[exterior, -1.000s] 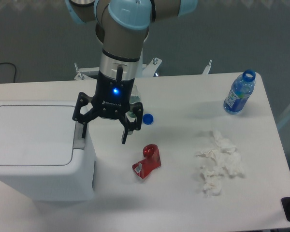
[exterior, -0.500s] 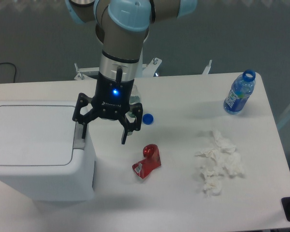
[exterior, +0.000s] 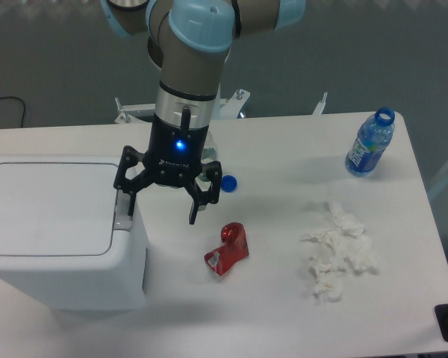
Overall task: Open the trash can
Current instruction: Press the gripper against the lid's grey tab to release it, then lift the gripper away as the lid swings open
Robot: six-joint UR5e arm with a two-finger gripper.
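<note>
The trash can (exterior: 52, 224) is a large white boxy bin at the left of the table, its flat lid lying closed. A grey push-button tab (exterior: 122, 218) sits at the lid's right edge. My gripper (exterior: 163, 216) hangs open at the can's right side, pointing down. Its left fingertip (exterior: 130, 210) is right above the grey tab; whether it touches the tab cannot be told. The right fingertip (exterior: 194, 218) hangs over the bare table. Nothing is between the fingers.
A crushed red can (exterior: 227, 248) lies just right of the gripper. A blue bottle cap (exterior: 228, 183) is behind it. Crumpled white tissues (exterior: 338, 252) lie right of centre, and a capped blue water bottle (exterior: 370, 142) stands at the far right.
The gripper has dropped very slightly; its left finger is now lower over the grey tab. The lid has not moved.
</note>
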